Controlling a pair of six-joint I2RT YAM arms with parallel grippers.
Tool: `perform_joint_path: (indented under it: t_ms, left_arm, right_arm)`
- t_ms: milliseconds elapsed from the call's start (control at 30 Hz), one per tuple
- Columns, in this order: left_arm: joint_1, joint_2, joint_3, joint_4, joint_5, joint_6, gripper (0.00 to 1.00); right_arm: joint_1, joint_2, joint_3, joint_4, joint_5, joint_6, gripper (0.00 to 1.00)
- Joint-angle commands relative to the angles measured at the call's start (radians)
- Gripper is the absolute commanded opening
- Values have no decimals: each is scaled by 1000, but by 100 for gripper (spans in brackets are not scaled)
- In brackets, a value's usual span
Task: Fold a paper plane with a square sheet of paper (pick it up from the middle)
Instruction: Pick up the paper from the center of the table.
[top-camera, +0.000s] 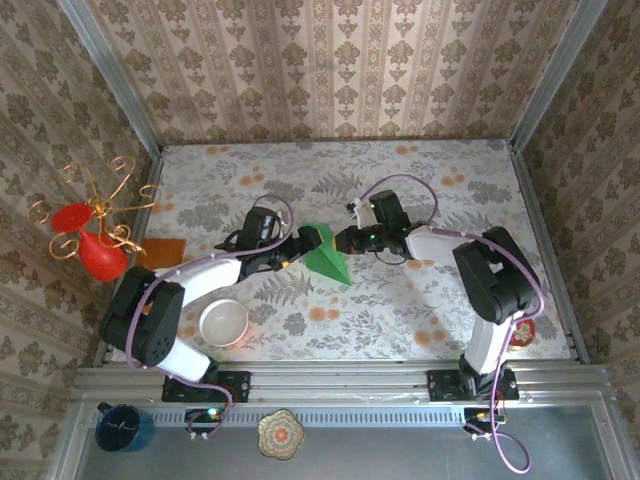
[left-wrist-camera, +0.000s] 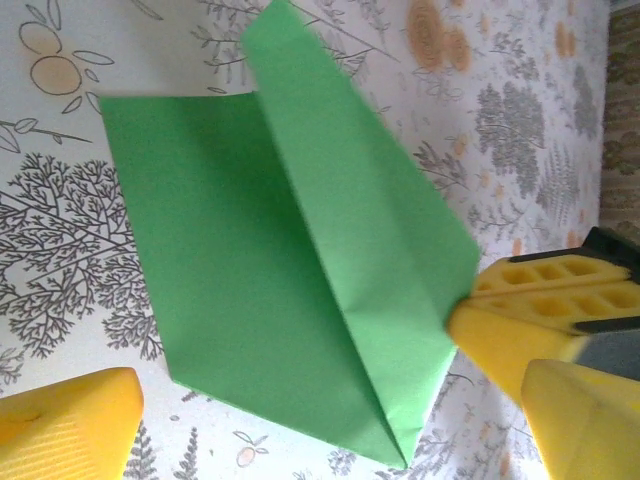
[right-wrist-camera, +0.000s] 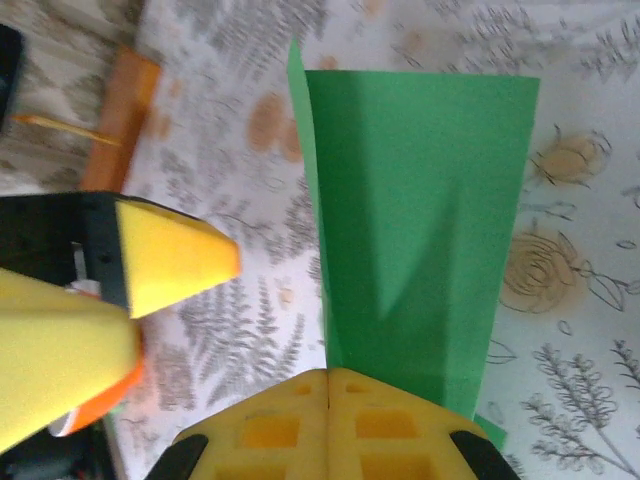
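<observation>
Overhead view of a floral-print counter (top-camera: 430, 190) w/ 2 robot arms meeting near its centre: the left arm (top-camera: 190, 285) reaches in from 8 o'clock, the right arm (top-camera: 440, 243) from 4 o'clock. Between their tips sits a bright green sheet of paper (top-camera: 330, 262), partly folded and tapering toward 5 o'clock. In the left wrist view, 1 part of the sheet is held spread above the counter while a long flap rises from a crease running across it. The right fingers (right-wrist-camera: 270, 430) are pressed tight together, pinching 1 end of the green sheet, which fans out from them toward 12 o'clock in the right wrist view. The left fingers (left-wrist-camera: 65, 425) are spread wide, 1 yellow pad at 7 o'clock and the other at 5 o'clock in their own wrist view, gripping nothing, w/ the sheet lying between and beyond them. Approx. 7 o'clock from the paper stands a white bowl (top-camera: 223, 322). At 9 o'clock, near the counter's left edge, lies a flat orange sheet (top-camera: 163, 252), and just beyond it a red vase (top-camera: 100, 255) beside a gold wire stand (top-camera: 95, 200). On the metal ledge in front of the arm bases sit a blue mug (top-camera: 122, 427) and a small patterned dish (top-camera: 281, 433).
</observation>
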Motion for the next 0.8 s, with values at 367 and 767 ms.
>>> perform_joint_path:
  t_ms: [367, 767]
  left_arm:
    - [-23, -157, -2, 243, 150, -39, 85]
    - [-26, -139, -9, 387, 207, -88, 62]
  right_arm:
    - [-9, -172, -88, 477, -95, 482, 0]
    - [-15, -207, -116, 581, -107, 589, 0]
